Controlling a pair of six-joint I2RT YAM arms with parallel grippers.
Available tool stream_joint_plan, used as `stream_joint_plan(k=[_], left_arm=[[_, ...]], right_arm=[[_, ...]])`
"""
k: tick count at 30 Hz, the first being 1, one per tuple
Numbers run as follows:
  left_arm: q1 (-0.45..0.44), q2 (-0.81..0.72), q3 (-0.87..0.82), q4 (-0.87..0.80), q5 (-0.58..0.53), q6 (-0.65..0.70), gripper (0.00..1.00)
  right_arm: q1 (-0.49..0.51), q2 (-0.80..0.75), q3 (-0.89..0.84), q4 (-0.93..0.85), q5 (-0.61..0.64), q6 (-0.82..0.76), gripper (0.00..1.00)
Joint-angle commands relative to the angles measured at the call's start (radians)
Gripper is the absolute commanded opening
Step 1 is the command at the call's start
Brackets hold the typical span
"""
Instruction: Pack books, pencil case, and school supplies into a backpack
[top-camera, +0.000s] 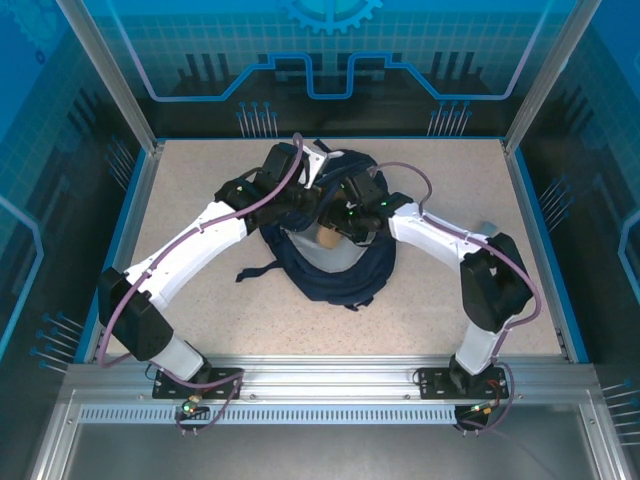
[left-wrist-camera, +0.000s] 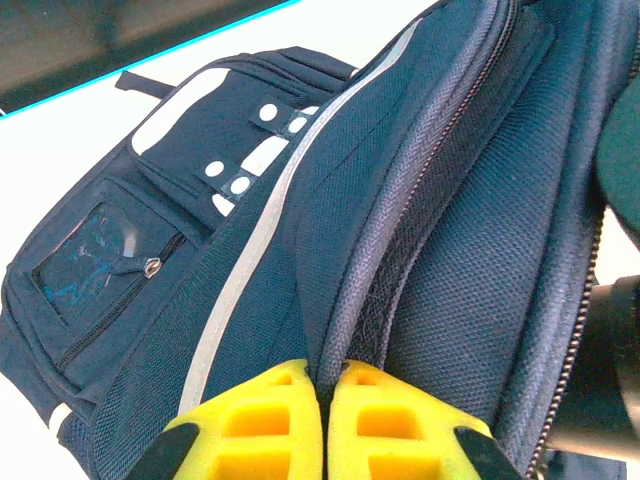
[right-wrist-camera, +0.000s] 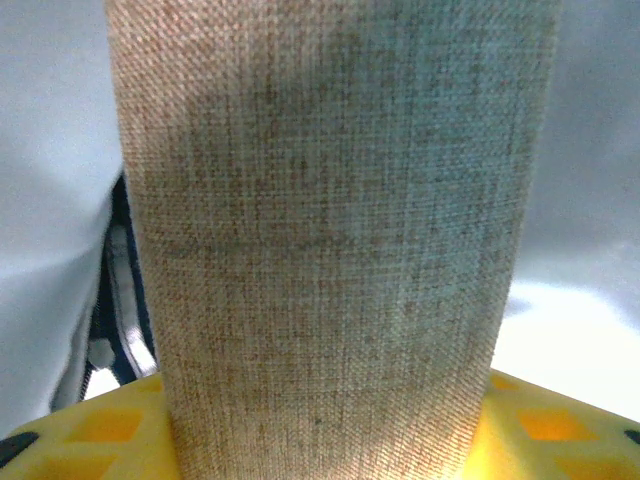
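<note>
Pinching the zippered rim of the backpack (top-camera: 340, 282) at its 11 o'clock side with the left gripper (left-wrist-camera: 325, 412), yellow pads pressed together on the cloth. Gripping a tan woven pencil case (right-wrist-camera: 330, 200) in the right gripper (right-wrist-camera: 320, 440), jaws half-wide around it, right over the open mouth. Lying in the middle of the table (top-camera: 200, 200), straps trailing toward 8 o'clock.

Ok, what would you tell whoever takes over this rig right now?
Left hand: shut, pinching the backpack by its zipper edge, holding the mouth open.
Right hand: shut on the tan pencil case, which is at the backpack's opening in the top view.
Done: bag open, case gripped.
Left: lower and release the case inside, then pack the rest. Whether the books are already inside can't be told.
</note>
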Motion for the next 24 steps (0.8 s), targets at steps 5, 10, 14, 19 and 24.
stream_joint_plan(k=[5, 10, 14, 19, 24], left_arm=[[-0.005, -0.014, 0.092, 0.129, 0.027, -0.04, 0.0], [-0.003, -0.014, 0.082, 0.131, 0.031, -0.046, 0.0], [-0.004, -0.01, 0.082, 0.132, 0.038, -0.049, 0.0], [-0.004, -0.006, 0.081, 0.128, 0.037, -0.052, 0.0], [-0.004, 0.0, 0.078, 0.131, 0.038, -0.063, 0.0]], right_arm=[[0.005, 0.06, 0.026, 0.25, -0.069, 0.066, 0.79], [0.0, 0.052, -0.036, 0.32, -0.107, 0.079, 0.77], [-0.002, 0.049, -0.038, 0.223, -0.062, 0.079, 0.69], [-0.001, 0.032, -0.067, 0.164, 0.0, 0.093, 0.67], [-0.002, 0.043, -0.08, 0.17, 0.02, 0.108, 0.57]])
